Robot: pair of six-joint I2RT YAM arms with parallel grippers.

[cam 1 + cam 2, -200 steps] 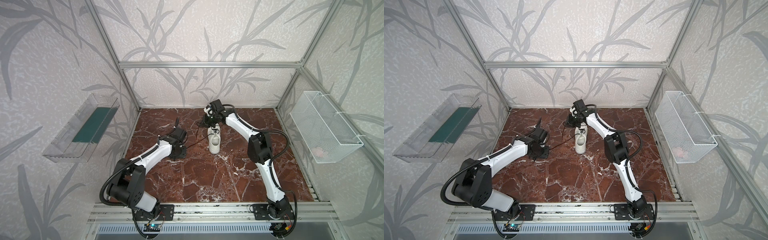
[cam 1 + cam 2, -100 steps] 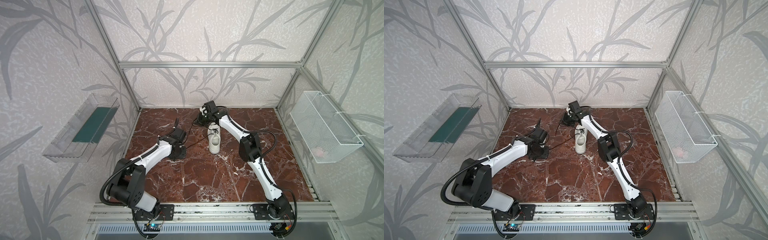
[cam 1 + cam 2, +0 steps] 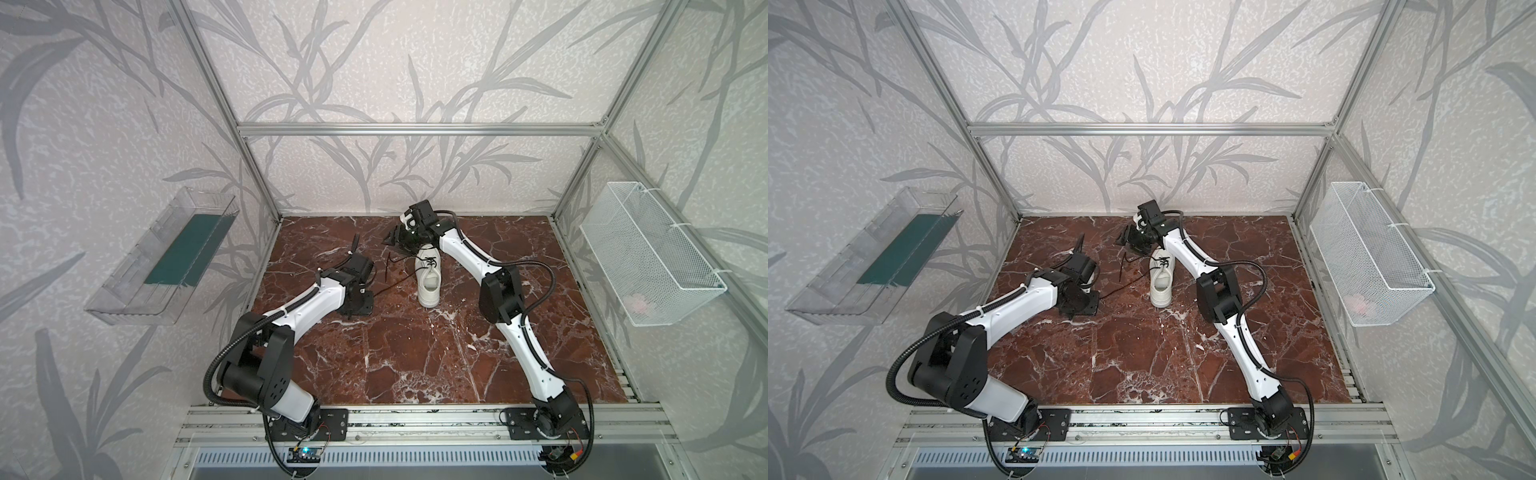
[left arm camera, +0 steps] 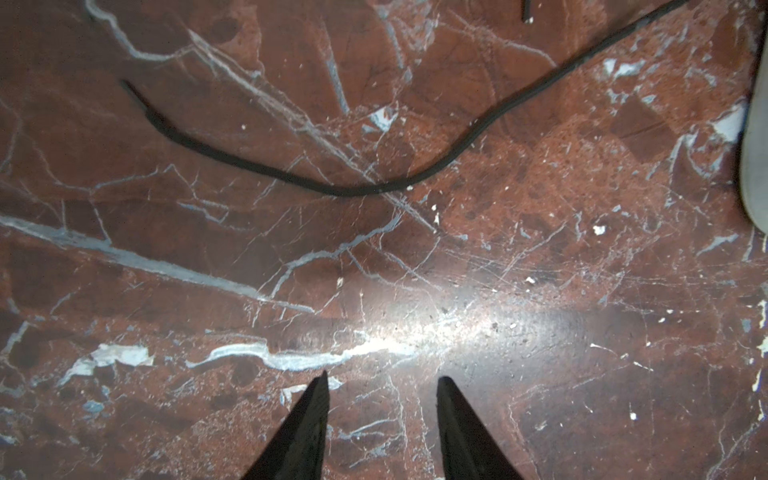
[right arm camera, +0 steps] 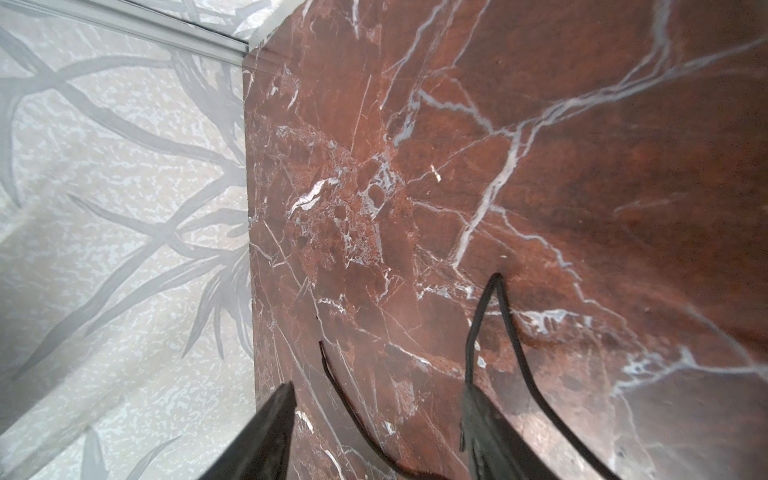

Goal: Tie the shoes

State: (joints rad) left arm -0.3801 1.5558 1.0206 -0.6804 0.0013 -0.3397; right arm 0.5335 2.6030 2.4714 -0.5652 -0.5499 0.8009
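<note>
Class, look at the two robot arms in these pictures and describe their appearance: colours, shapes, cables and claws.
Both arms have smooth white link shells joined by chunky black joint housings. A black ribbed cable loops along each arm, tied on with small white cable ties. Each stands on a black plate bolted to a silver rail. The left claw and right claw have slim black fingers tapering to points.

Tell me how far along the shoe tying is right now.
Early. Done: the sneaker stands on the marble table, laced through its eyelets. In hand: nothing; the left end effector is open over bare marble near one loose lace, and the right end effector is open with a folded lace draped beside one finger. Left: crossing, looping and tightening; no knot or bow shows.
</note>
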